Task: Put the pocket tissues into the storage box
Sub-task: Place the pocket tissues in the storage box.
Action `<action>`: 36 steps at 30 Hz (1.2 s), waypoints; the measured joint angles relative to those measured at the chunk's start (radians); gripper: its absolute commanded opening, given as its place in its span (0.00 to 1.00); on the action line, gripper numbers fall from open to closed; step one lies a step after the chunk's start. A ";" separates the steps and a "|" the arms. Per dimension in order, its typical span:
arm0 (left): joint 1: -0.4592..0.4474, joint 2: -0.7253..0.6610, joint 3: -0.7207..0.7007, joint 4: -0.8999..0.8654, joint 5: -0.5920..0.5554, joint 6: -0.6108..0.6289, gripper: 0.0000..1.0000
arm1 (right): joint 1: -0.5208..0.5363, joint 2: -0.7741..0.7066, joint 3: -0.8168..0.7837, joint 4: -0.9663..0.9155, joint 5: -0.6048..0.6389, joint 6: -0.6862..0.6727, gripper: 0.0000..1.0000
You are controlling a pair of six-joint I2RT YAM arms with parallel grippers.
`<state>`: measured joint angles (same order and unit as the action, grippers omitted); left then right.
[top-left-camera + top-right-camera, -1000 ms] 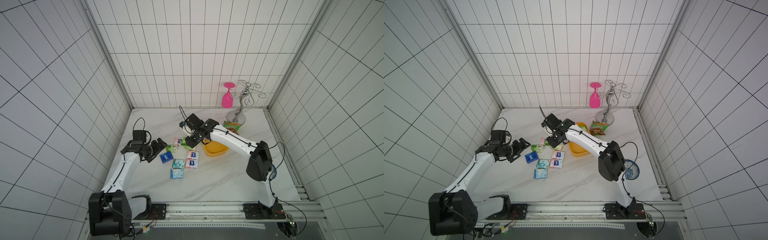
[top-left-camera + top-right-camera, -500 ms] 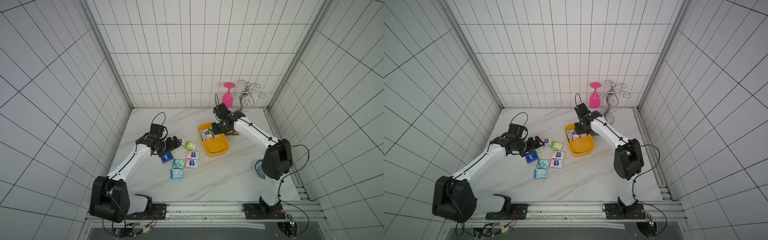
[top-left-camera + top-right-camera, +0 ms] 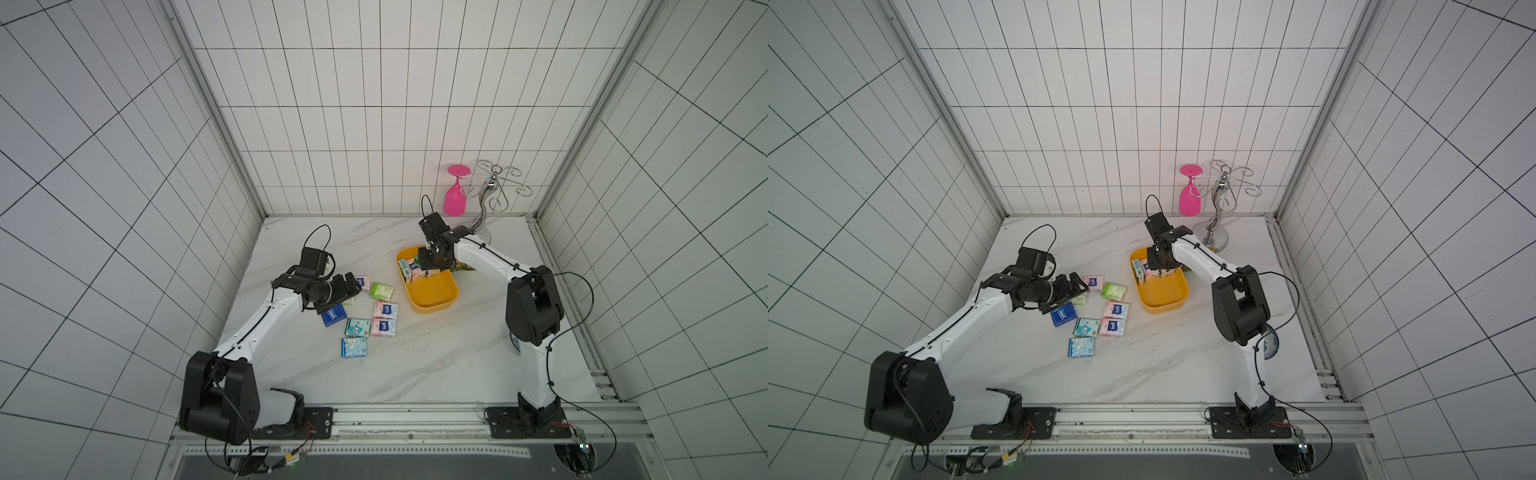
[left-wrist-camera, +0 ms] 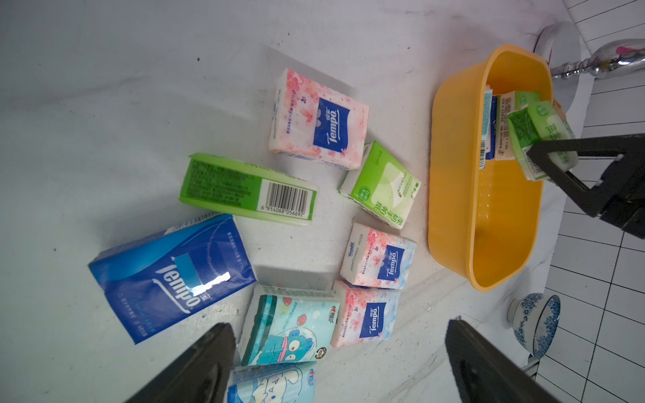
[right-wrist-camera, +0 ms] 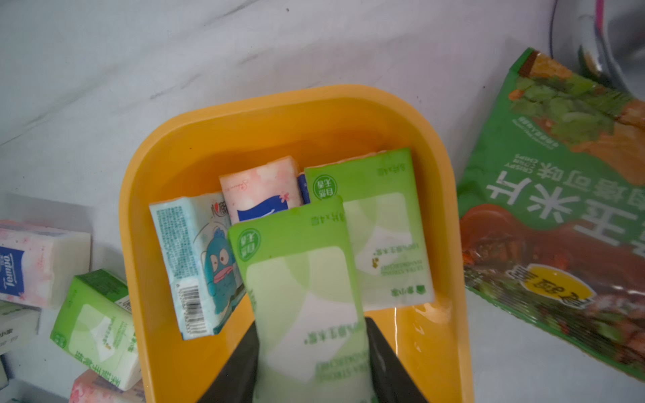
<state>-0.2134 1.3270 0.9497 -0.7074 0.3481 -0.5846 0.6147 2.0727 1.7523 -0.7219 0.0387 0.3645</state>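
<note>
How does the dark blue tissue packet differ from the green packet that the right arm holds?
The dark blue packet lies flat on the table; the green packet is gripped in the right tool over the storage box. The blue one reads Tempo; the green one does not. Both are rectangular packets.

White arms (image 3: 266, 320), black joints, looping cables

In the right wrist view, the held green packet (image 5: 307, 296) is covering part of the pink-white packet (image 5: 260, 188) in the storage box (image 5: 146, 181); the snack bag (image 5: 558, 195) is running off the picture's edge.
</note>
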 measured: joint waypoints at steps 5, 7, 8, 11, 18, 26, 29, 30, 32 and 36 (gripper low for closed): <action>0.000 -0.006 -0.001 -0.001 -0.009 0.006 0.97 | 0.008 0.017 0.027 0.026 0.000 0.023 0.43; 0.000 -0.006 -0.001 -0.001 -0.011 0.009 0.98 | 0.010 0.025 0.042 0.031 0.003 0.030 0.43; 0.000 -0.006 -0.002 -0.001 -0.012 0.010 0.97 | 0.013 0.027 0.047 0.035 0.005 0.033 0.43; 0.000 -0.008 -0.002 -0.004 -0.015 0.011 0.98 | 0.023 0.031 0.056 0.042 0.008 0.037 0.44; 0.000 -0.011 -0.002 -0.008 -0.018 0.017 0.97 | 0.042 0.050 0.058 0.047 0.008 0.051 0.54; 0.000 -0.024 -0.011 -0.010 -0.022 0.018 0.97 | 0.044 0.087 0.075 0.045 0.010 0.059 0.72; 0.000 -0.030 -0.014 -0.012 -0.026 0.018 0.98 | 0.044 0.085 0.087 0.047 0.016 0.058 0.72; 0.000 -0.032 -0.015 -0.012 -0.026 0.018 0.97 | 0.044 0.083 0.087 0.047 0.019 0.055 0.72; 0.000 -0.037 -0.016 -0.013 -0.031 0.018 0.97 | 0.046 0.076 0.087 0.045 0.019 0.047 0.71; 0.006 -0.047 -0.017 -0.012 -0.035 0.016 0.98 | 0.051 0.035 0.076 0.045 -0.006 0.007 0.70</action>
<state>-0.2073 1.2797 0.9325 -0.7197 0.3130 -0.5682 0.6659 2.1082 1.8278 -0.6769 0.0330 0.3714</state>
